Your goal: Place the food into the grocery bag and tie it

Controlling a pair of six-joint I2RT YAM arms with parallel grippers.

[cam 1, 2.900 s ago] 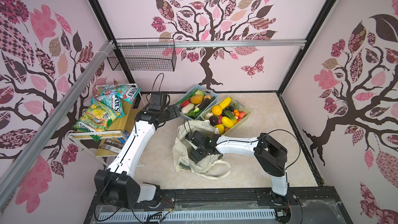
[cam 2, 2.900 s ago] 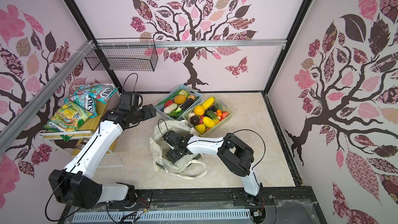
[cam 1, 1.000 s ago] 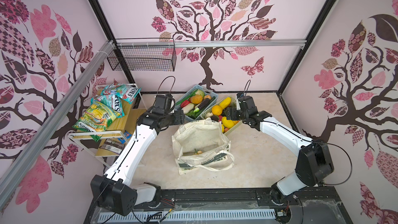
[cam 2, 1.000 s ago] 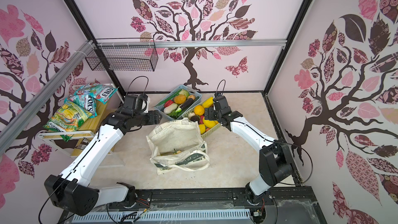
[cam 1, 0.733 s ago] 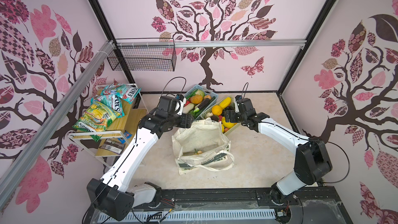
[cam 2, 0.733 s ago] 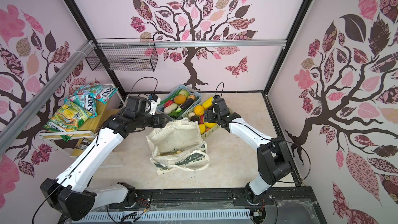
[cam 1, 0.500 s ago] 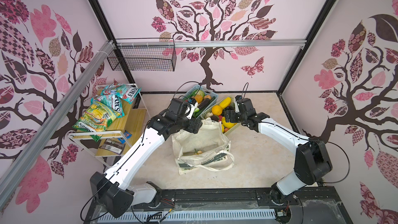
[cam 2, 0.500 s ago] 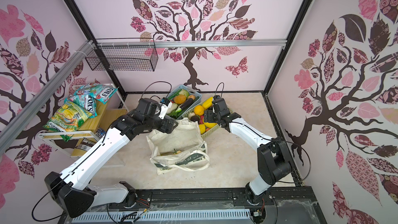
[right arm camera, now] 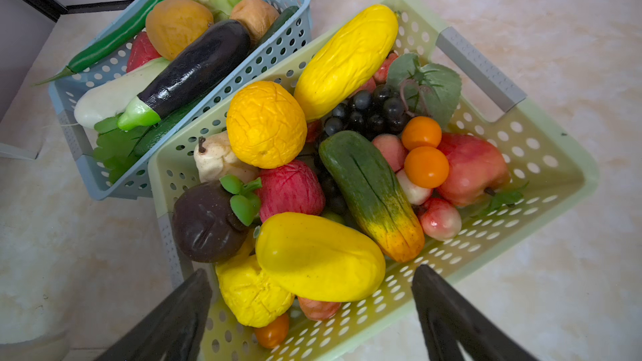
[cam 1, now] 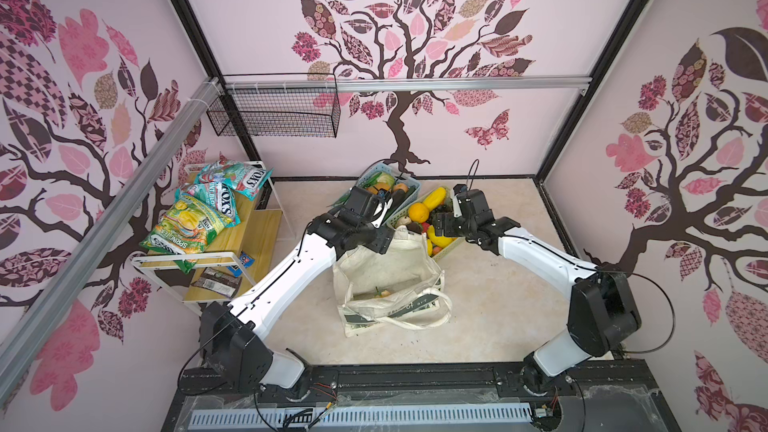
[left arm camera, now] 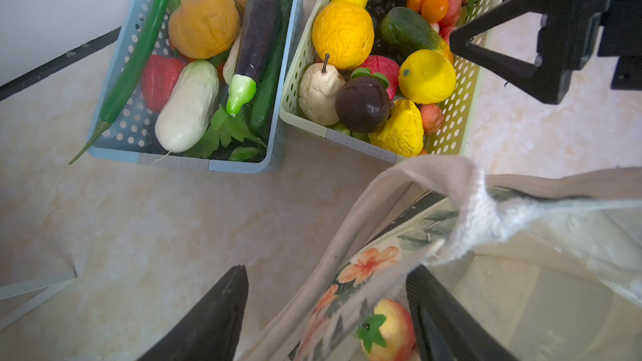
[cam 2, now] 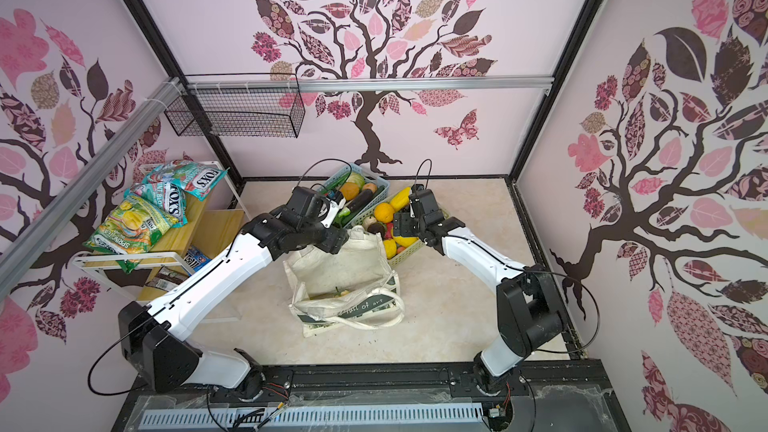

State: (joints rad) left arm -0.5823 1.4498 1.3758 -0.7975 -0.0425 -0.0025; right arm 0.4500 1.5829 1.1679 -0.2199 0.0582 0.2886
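Observation:
The grocery bag [cam 1: 390,268] [cam 2: 340,268] stands open on the floor, and a red-yellow fruit [left arm camera: 389,331] lies inside it. My left gripper [cam 1: 384,239] [cam 2: 335,243] [left arm camera: 326,272] is open at the bag's far rim, one finger on either side of the cloth edge and a strap [left arm camera: 351,237]. The rest of the food fills a light blue basket [left arm camera: 239,168] [cam 1: 372,171] and a pale green basket [right arm camera: 556,168] [cam 1: 451,245] behind the bag. My right gripper [cam 1: 440,228] [cam 2: 401,224] [right arm camera: 311,270] hangs open over the green basket, just above a yellow mango [right arm camera: 319,265].
A wooden shelf rack [cam 1: 245,238] with green and teal snack packets [cam 1: 195,218] stands at the left wall. A black wire basket [cam 1: 274,114] hangs on the back wall. The two baskets touch each other, and the bag's rim reaches the green one.
My left arm has swung right, from beside the blue basket to the bag's far rim. My right gripper, earlier inside the crumpled bag, holds over the green basket; the bag now stands open.

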